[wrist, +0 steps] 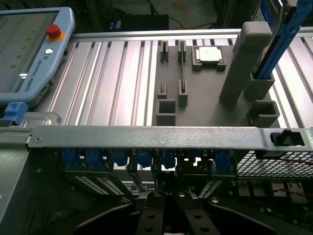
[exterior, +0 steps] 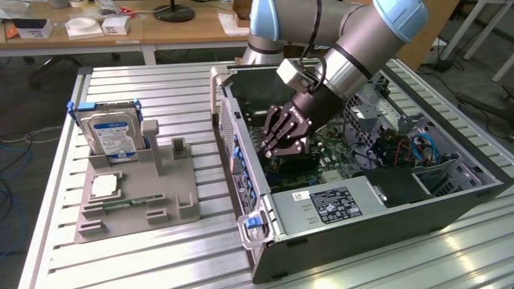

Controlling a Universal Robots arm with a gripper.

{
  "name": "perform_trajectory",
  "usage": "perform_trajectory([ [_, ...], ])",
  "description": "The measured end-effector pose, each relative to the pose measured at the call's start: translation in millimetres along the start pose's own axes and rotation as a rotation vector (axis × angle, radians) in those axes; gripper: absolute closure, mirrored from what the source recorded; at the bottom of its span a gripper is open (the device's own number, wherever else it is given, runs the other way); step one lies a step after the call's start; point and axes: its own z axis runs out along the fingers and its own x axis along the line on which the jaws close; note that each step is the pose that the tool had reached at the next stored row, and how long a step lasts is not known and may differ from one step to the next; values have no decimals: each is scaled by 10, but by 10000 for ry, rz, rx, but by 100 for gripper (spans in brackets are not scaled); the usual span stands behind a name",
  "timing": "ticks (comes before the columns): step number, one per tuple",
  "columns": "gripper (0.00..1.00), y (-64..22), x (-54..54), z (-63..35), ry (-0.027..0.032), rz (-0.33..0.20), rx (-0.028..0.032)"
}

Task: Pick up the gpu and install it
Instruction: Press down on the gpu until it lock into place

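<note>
The gpu was likely the dark piece under the tool, its long axis and heading unclear. From the exterior view's left: hard drive [exterior: 115,133] in its grey holder [exterior: 161,180], then the tool [exterior: 281,146] low inside the computer case [exterior: 362,211], grip unreadable. Installing seemed underway; seating needs square alignment with the slot.

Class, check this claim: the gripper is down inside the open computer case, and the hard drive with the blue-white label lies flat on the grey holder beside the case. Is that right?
Not quite. The exterior view shows the hard drive standing upright on edge in the grey holder, not lying flat. The rest holds: the gripper is down inside the open computer case, and the holder sits beside the case.
</note>
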Motion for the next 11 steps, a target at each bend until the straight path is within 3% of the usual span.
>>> perform_trajectory([
  [3,90,1,-37,-4,139,98,-5],
  [11,90,1,-63,-5,161,114,-6],
])
